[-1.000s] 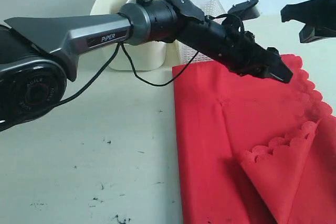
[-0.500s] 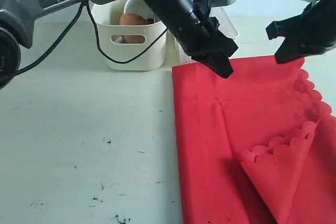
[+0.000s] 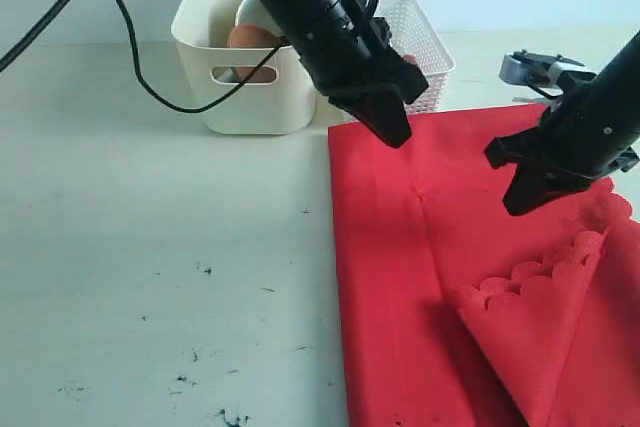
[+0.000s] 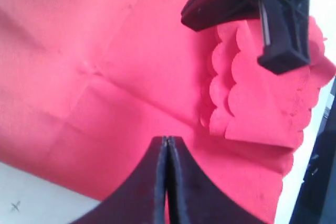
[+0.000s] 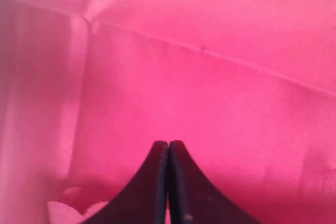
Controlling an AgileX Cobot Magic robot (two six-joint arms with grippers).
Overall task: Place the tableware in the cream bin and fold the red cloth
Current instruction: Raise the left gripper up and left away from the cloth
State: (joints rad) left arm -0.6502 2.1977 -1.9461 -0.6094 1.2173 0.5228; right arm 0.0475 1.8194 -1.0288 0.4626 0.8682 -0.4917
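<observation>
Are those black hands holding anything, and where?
Nothing seems held: the left hand and right hand are both shut, empty, above the red cloth.

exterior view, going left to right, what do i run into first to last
cream bin -> left gripper -> right gripper. Left out: the red cloth, which spans beneath both grippers, and the basket, which the left arm overlaps.

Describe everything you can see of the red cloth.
The large plain red fabric cloth lies spread on the pale table, creased, reaching past the picture's lower and right edges. Its right edge is scalloped; a scalloped corner flap is folded back onto it. The shut black left gripper and right gripper hang clear above it.
</observation>
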